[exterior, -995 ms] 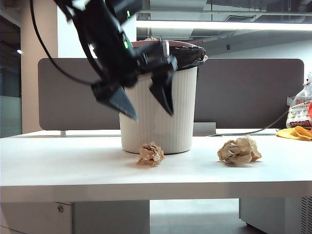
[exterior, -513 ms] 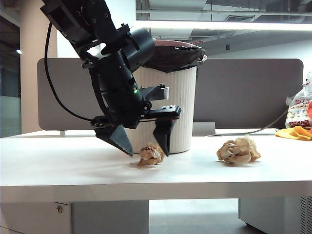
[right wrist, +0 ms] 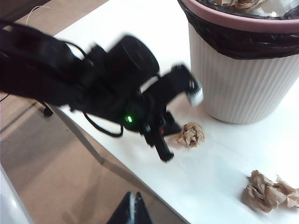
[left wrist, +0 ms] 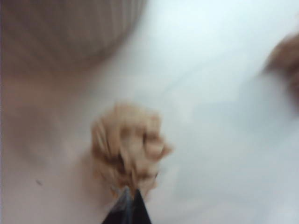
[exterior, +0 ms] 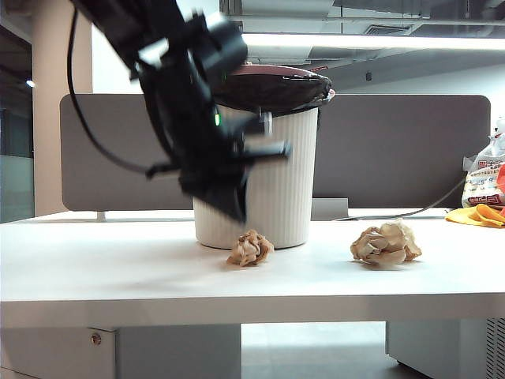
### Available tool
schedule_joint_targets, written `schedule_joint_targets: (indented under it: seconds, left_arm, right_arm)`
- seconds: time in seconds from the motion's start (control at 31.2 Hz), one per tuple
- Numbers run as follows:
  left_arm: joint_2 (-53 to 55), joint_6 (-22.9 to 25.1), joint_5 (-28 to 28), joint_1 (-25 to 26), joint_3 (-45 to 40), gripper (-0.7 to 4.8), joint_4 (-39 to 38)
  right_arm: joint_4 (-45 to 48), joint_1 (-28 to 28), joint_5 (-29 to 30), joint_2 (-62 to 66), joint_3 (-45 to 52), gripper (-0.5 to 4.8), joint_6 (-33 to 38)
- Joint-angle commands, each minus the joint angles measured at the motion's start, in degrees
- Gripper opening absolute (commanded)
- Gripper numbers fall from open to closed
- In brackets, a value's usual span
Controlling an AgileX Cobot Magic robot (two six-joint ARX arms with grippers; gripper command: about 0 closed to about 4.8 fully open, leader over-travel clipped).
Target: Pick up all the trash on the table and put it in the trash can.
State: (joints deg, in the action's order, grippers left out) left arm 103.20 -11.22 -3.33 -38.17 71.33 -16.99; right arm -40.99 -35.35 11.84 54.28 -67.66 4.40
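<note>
The left tool (exterior: 234,207), pressed together empty, is missing the small crumpled tan paper ball (exterior: 250,248); it needs reopening. The right tool (right wrist: 132,205) is hanging pressed together off the near bench edge.

The exterior view sits low at the white desk (exterior: 118,276) edge, facing the ribbed off-white trash can (exterior: 272,181). The left wrist view looks close down on a crumpled tan paper ball (left wrist: 128,147); the right wrist view, farther off, shares both.

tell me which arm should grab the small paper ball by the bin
Left. The left gripper, shut and empty, hangs just above the small ball. The right gripper, also shut, sits back off the table's edge.
</note>
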Motion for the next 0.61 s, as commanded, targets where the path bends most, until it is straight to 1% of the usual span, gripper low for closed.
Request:
schedule_joint_targets:
  seconds: [0.03, 0.13, 0.19, 0.22, 0.26, 0.32, 0.35, 0.45, 0.61]
  left_arm:
    - [-5.84, 0.28, 2.91, -0.07, 1.68, -0.06, 1.44]
    - [-10.75, 0.50, 4.61, -0.11, 3.23, -0.06, 1.44]
    - [-13.40, 0.72, 4.68, -0.11, 3.72, -0.04, 1.64]
    - [-14.16, 0.72, 4.66, -0.11, 3.74, 0.11, 1.49]
    - [-14.58, 0.72, 4.66, -0.11, 3.74, 0.68, 1.11]
    - [-14.60, 0.72, 4.66, -0.02, 3.74, 3.52, -1.03]
    - [-14.34, 0.70, 4.59, 0.07, 3.74, 4.79, -2.34]
    - [-12.50, 0.68, 3.43, -0.17, 3.72, 4.79, -5.01]
    - [-8.00, 0.04, 3.30, -0.39, 3.72, 4.79, -4.20]
  right_arm:
    - [1.60, 0.04, -0.07, -0.37, -0.31, -0.08, -0.39]
    - [2.47, 0.09, -0.17, -0.59, -0.35, -0.08, -0.37]
    - [2.93, 0.09, -0.15, -0.70, -0.35, -0.08, -0.37]
    - [3.02, 0.09, -0.15, -0.70, -0.35, -0.08, -0.37]
    - [3.13, 0.07, -0.13, -0.68, -0.35, -0.08, -0.37]
    - [3.58, 0.07, -0.15, -0.68, -0.35, -0.08, -0.37]
    - [3.85, 0.07, -0.13, -0.68, -0.35, -0.08, -0.37]
    - [4.50, 0.07, -0.13, -0.68, -0.35, -0.08, -0.37]
    - [5.49, 0.07, -0.13, -0.66, -0.35, -0.08, -0.35]
